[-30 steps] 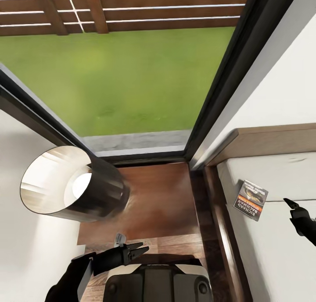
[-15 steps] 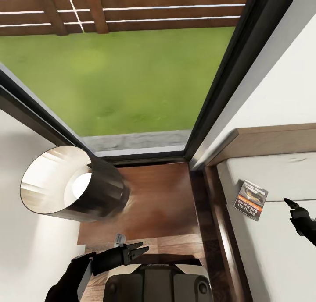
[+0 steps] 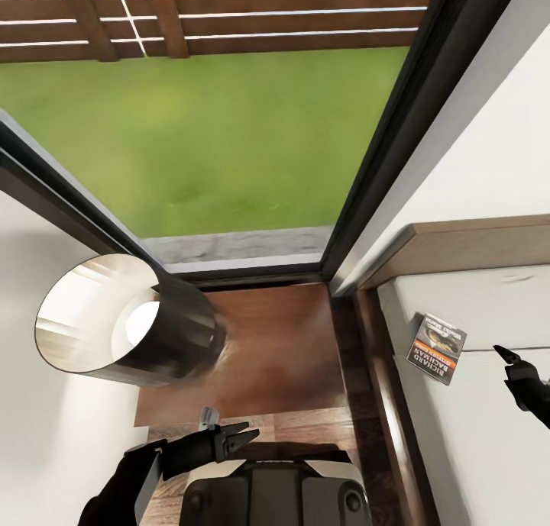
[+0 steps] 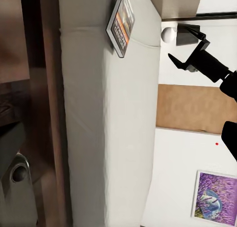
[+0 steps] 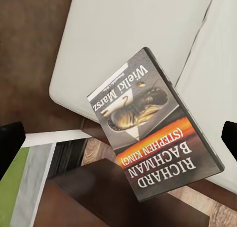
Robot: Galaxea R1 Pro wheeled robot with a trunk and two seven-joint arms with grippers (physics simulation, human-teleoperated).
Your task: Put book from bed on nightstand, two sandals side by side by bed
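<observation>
Lying flat on the bed [image 3: 473, 434] near its corner, the book [image 3: 436, 348]; right pincer [image 3: 510, 362] just beside it, spread open, empty

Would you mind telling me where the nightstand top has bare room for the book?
The nightstand top is bare from the lamp across to its edge beside the bed, and back to the window frame. The lamp crowds its far-left part. The book lies at the mattress edge, near the right gripper; the left gripper hangs before the nightstand's front edge.
</observation>
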